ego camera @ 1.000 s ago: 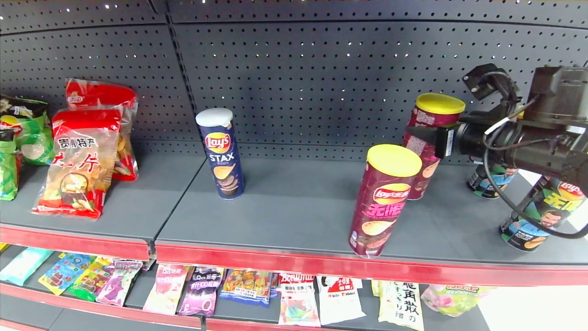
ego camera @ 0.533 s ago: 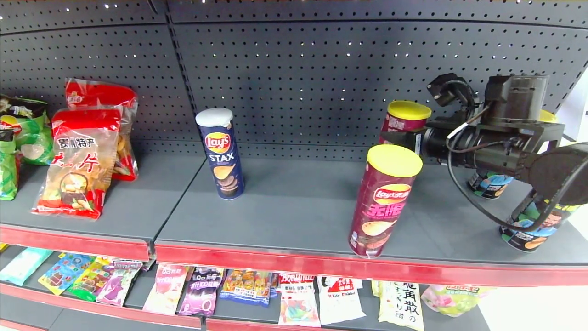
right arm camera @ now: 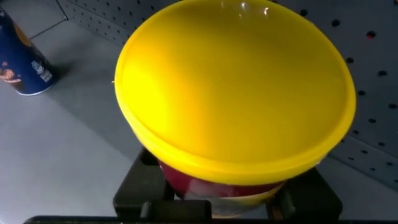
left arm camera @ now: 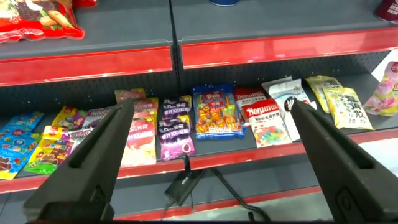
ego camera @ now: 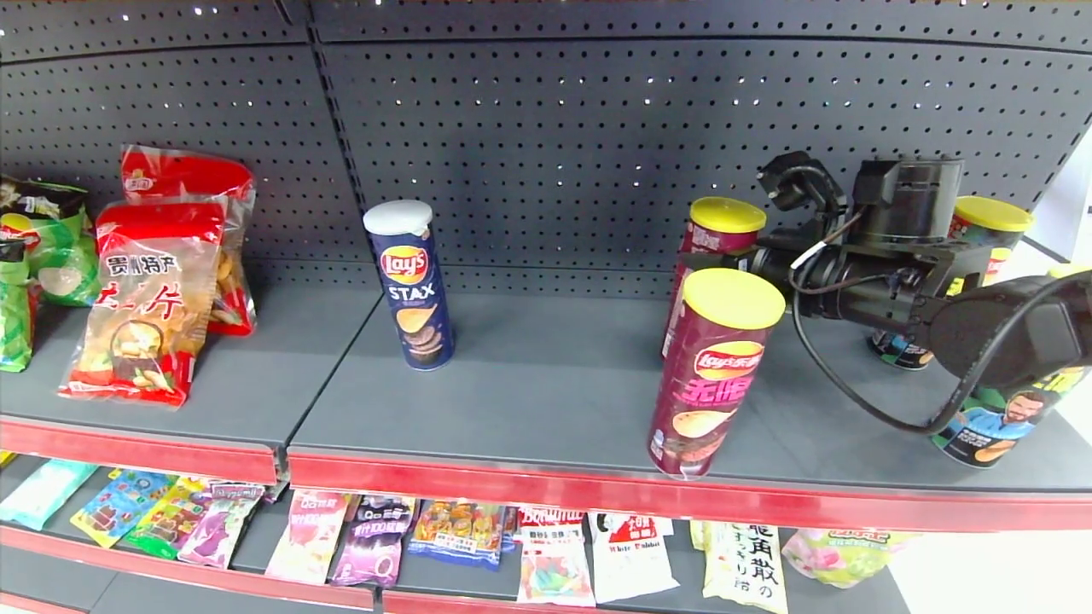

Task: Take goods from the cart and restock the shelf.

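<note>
Shelf (ego camera: pixel 546 384), top tier, read from frame left. The left gripper (left arm camera: pixel 210 106) hangs low with its fingers spread wide and nothing between them, facing the packets (left arm camera: pixel 217 115) on the lower tier. Far left on the deck are red snack bags (ego camera: pixel 145 298). Left of centre a blue can (ego camera: pixel 411 290) stands upright. Right of centre a front maroon can (ego camera: pixel 715 375) stands upright near the red edge. Just behind it, upper right of centre, is the held maroon can (ego camera: pixel 725 217) with a yellow lid, upright and close to the pegboard back. The right gripper (right arm camera: pixel 225 190) is clamped on its body below the lid. Its base is hidden by the front can, so contact with the deck cannot be told. At far right are green cans (ego camera: pixel 990 422). Judged step: placing, with the can over its row but not let go. The next move calls for seating the base flat behind the front can, opening the fingers, then drawing the arm back to the right without brushing the front can or the green ones.
</note>
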Motion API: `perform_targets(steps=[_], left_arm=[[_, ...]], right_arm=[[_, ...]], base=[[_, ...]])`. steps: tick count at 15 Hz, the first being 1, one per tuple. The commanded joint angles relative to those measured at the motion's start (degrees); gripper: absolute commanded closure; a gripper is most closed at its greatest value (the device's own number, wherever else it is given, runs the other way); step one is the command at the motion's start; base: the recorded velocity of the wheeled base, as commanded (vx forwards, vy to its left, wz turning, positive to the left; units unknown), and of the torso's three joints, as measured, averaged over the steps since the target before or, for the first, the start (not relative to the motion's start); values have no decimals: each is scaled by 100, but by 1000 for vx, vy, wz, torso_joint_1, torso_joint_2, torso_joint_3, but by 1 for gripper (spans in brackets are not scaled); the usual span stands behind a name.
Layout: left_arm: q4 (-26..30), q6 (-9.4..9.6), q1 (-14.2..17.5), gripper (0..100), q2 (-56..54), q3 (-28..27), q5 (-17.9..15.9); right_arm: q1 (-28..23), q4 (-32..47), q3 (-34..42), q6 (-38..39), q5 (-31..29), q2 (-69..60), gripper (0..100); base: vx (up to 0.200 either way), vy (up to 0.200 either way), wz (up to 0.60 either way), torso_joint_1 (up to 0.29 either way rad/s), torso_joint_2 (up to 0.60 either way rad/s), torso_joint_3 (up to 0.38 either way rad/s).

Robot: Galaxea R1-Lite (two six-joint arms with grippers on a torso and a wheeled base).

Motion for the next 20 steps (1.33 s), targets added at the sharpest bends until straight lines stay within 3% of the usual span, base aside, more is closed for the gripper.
perform_targets(steps=[1,10,11,20], left_arm=[[-1,0,-1,0,10,-1,-3],[-1,0,-1,0,10,-1,-3],[-1,0,-1,0,10,-1,-3],[-1,-9,-9,0,10,-1,-29]], right_arm=[[4,-3,-53,-2,4,51,100],[92,-3,-18,7,-31,77,100],[92,-3,-9,7,-31,77,0],[48,6,387,33,-418,-345,0]], base=[[0,0,0,0,0,0],[0,0,0,0,0,0],[0,0,0,0,0,0],[0,0,0,0,0,0]])
